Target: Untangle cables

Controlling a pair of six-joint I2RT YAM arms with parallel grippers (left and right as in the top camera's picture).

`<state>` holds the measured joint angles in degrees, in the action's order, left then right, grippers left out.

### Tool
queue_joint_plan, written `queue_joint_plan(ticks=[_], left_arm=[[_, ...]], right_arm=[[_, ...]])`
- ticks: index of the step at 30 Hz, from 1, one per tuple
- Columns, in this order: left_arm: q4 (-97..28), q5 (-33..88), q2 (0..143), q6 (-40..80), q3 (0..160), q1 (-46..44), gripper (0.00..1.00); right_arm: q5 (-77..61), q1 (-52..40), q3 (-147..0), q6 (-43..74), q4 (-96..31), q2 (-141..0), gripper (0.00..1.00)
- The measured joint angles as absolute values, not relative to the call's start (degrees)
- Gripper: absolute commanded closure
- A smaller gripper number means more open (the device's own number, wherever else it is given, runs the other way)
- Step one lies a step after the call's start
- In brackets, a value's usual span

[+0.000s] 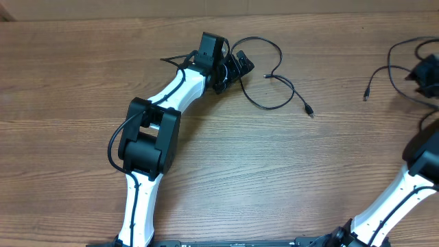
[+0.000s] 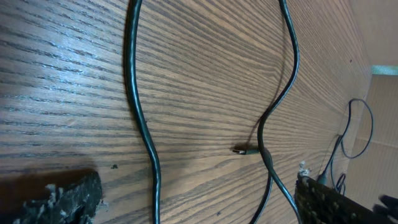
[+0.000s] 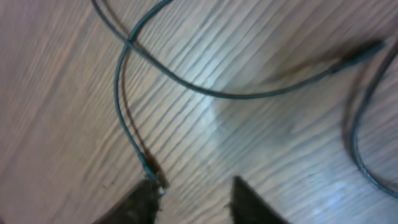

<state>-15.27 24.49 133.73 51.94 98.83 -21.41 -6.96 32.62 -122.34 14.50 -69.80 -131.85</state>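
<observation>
**A:** Where are the cables?

**B:** The looped cable point(image 1: 280, 55) starts right beside the left gripper point(image 1: 230, 68) and trails off to its right across the table point(image 1: 82, 82). The second cable point(image 1: 389, 62) lies well apart from the left gripper, far to its right, beneath the right gripper point(image 1: 425, 75).

**A:** And the pincers?

**B:** Both stand apart. In the left wrist view the left gripper's fingers point(image 2: 62, 199) hold nothing, and two strands run between them. The right wrist view is blurred. A strand end lies below one finger point(image 3: 140, 202) of the right gripper, but nothing is clamped.

**A:** How should the left gripper go about it?

**B:** I'd judge it should take one strand only, the one farther from the small plug point(image 2: 244, 150). It should close low on it and draw it away slowly so the loop opens rather than tightens.

**A:** Anything in the way?

**B:** The plug lies against the other strand where that one kinks, so it could snag. The left gripper's own thick wiring sits close to the loop and mustn't be caught up with it. The rest of the wood around it is bare.
</observation>
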Motion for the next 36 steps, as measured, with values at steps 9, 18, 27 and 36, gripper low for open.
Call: queue_joint_plan(ticks=[9, 18, 27, 36], left_arm=[[-15.27, 24.49, 133.71, 51.94, 98.83, -21.41, 0.0], [-15.27, 24.51, 133.71, 51.94, 98.83, -21.41, 0.0], [-15.29, 24.51, 133.71, 51.94, 98.83, -21.41, 0.0], [-15.29, 24.51, 133.73, 51.96, 98.83, -21.41, 0.0]], right_arm=[[5.41, 31.31, -111.61, 23.73, -62.81, -131.85, 0.93], [15.09, 31.4, -100.77, 26.22, -46.19, -131.81, 0.91], [16.43, 31.48, -94.35, 26.7, -21.93, -131.66, 0.82], [6.66, 31.44, -95.2, 26.7, -23.14, -131.66, 0.73]])
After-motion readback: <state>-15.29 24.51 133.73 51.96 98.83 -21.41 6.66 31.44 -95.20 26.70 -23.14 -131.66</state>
